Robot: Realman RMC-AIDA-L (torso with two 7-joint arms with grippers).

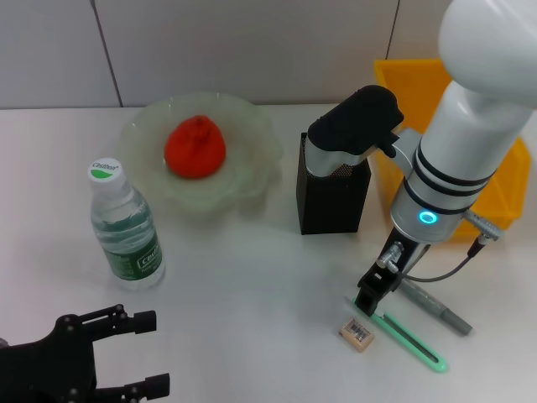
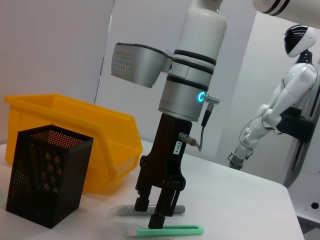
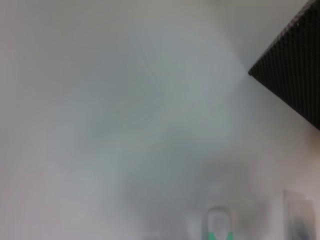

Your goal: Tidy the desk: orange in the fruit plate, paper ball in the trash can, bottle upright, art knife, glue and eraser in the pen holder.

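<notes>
Counter: white counter [image 1: 252, 277] under a pale panelled wall; the left wrist view alone shows a white humanoid robot [image 2: 280, 100] standing beyond the counter's edge.
Orange: the orange [image 1: 195, 147] lies in the fruit plate [image 1: 252, 180] toward the far edge; seen only from the head.
Bottle: the bottle [image 1: 123, 227] stands upright, capped, nearer than the plate.
Pen holder: the pen holder [image 1: 331, 201] stands mid-counter; the trash can [image 1: 495, 197] is behind it at the far right corner. The left wrist view shows them just beside each other.
Right hand: the right hand [image 1: 372, 304] points down at the counter, fingers slightly apart and gripping nothing; the left wrist view shows its tips over the green art knife [image 1: 411, 340] and a grey pen [image 1: 436, 309].
Eraser: the eraser [image 1: 356, 333] lies just beside the right hand near the front edge; hidden in the left wrist view.
Right wrist view: mostly blur, one mesh corner of the holder.
Left hand: the left hand [image 1: 126, 353] is parked at the near left corner, fingers spread open.
</notes>
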